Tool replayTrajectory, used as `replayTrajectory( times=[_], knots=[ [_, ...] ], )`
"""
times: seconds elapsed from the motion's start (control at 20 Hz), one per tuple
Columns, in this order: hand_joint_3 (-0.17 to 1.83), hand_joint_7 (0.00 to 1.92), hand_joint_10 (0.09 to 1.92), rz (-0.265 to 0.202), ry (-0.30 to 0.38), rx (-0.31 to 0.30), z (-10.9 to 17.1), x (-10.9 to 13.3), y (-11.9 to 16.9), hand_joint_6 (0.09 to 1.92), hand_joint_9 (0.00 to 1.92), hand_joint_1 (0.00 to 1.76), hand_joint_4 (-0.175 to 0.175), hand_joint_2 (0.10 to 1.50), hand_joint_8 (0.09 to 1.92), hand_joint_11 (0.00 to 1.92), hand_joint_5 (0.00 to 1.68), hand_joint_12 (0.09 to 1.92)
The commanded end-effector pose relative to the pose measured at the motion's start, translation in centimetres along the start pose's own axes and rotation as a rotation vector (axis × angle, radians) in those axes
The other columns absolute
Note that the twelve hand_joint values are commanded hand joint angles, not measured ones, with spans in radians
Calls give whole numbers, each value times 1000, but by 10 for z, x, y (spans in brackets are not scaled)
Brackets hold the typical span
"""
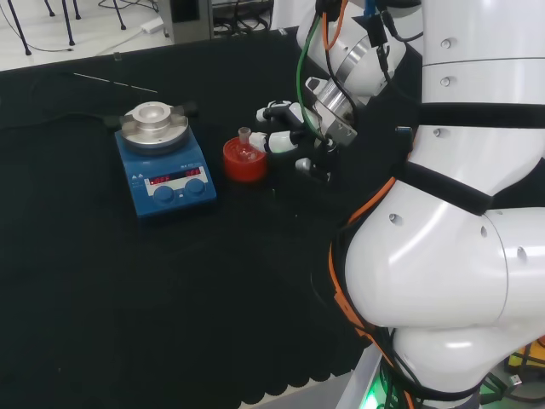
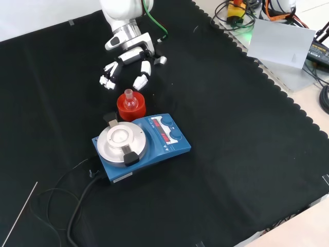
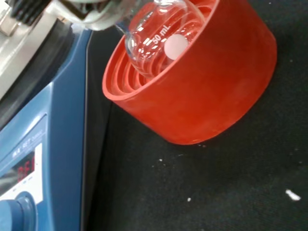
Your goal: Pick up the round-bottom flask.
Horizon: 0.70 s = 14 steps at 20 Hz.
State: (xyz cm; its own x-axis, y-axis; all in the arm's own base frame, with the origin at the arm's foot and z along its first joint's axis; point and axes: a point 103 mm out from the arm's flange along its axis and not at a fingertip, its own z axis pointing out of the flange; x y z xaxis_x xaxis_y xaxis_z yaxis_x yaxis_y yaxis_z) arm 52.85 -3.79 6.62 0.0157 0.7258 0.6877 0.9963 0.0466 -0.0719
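While empty, the hand [image 2: 128,64] hovers with fingers relaxed near the flask [image 2: 129,99].

black cloth [image 2: 247,154] with a scalloped edge, pale floor [image 1: 77,38] beyond.

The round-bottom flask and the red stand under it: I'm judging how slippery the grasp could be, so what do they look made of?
The round-bottom flask looks like clear glass: see-through, with bright glints and smooth walls. The red stand looks like matte moulded plastic or rubber, evenly coloured, with ribbed rings inside; which of the two I cannot tell.
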Motion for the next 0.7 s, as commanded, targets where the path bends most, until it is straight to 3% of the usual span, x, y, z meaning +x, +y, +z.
replayTrajectory(
  times=[0.05, 0.7],
  knots=[
    [656, 137, 581, -27, 30, -13, 5, 5, 1, 87, 293, 875, -2, 578, 505, 0, 613, 1284],
    [642, 140, 579, -49, 34, -23, 18, 12, 5, 109, 298, 866, 3, 578, 496, 0, 686, 1271]
  ],
)
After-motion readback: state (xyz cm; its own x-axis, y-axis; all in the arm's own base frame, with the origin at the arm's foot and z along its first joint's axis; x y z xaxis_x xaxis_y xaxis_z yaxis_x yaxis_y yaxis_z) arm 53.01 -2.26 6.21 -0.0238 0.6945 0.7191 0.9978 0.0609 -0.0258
